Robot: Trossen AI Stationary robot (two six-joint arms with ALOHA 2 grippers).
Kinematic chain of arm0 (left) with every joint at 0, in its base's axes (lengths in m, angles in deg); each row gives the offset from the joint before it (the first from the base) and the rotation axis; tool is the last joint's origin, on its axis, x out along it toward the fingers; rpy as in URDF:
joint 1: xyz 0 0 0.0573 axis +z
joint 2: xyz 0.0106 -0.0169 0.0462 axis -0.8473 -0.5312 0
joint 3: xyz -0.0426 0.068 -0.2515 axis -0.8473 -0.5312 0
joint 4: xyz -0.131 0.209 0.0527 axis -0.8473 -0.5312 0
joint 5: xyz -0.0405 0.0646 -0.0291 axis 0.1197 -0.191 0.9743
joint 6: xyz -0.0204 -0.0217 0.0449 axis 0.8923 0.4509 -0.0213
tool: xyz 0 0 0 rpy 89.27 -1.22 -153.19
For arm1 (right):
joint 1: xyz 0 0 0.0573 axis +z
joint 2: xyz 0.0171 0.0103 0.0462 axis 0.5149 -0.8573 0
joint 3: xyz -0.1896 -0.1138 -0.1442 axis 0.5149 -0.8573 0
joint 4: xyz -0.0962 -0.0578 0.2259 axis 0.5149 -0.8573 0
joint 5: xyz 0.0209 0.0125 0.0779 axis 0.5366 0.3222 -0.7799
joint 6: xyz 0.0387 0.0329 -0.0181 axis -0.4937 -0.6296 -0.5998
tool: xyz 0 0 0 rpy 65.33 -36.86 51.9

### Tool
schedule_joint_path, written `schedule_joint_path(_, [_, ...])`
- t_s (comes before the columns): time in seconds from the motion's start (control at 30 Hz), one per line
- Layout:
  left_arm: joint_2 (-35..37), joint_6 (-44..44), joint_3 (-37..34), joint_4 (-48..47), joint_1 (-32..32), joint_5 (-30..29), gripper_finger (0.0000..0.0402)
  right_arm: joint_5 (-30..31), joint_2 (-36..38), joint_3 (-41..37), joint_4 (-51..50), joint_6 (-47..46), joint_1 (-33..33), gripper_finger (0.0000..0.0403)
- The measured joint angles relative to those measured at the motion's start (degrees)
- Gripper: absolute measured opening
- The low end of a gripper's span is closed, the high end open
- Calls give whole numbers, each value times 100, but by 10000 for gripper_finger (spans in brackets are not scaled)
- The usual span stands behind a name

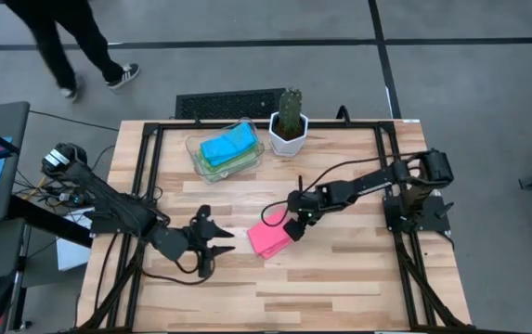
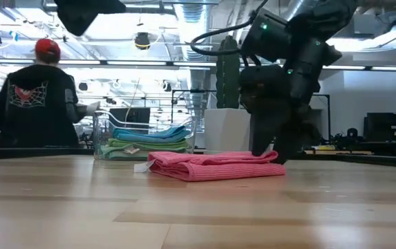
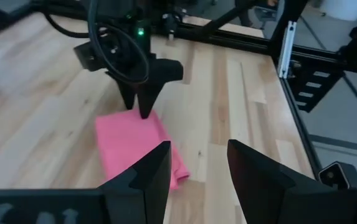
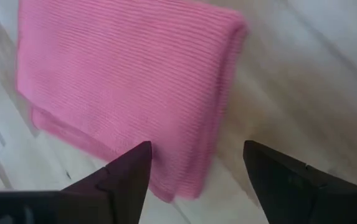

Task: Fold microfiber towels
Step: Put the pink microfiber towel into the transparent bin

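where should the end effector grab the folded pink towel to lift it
Probably at a corner of the folded hot pink microfiber towel, pinching all layers from above. It lies flat on the wooden table, and the open right end effector already hangs over its edge; the partly open left end effector sits apart.

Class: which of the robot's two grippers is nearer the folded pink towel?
The right gripper: it hangs open right over the pink towel, at its edge. The left gripper hangs partly open above the table beside the towel, a clear gap away.
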Motion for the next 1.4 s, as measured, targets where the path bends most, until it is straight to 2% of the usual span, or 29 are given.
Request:
schedule_joint_path(0.23, [127,52,0,-286,-262,-445,150,321,139,0,107,26,-174,281])
schedule_joint_path(0.43, [127,205,0,-551,-350,-591,150,615,-299,61,247,176,-63,281])
schedule_joint_path(0.53, [127,288,0,-678,-353,-665,150,617,-583,359,75,193,-16,281])
schedule_joint_path(0.67, [127,398,0,-792,-353,-683,150,794,-904,989,-717,507,103,271])
schedule_joint_path(0.87, [127,525,0,-876,-358,-628,150,1149,-1389,1786,-1767,784,279,190])
schedule_joint_path(1.17, [617,627,0,-1278,-485,-646,150,797,-1430,2042,-1832,933,268,22])
schedule_joint_path(1.4, [1702,631,0,-1960,-771,-1184,140,646,-1229,2569,-1807,1346,8,16])
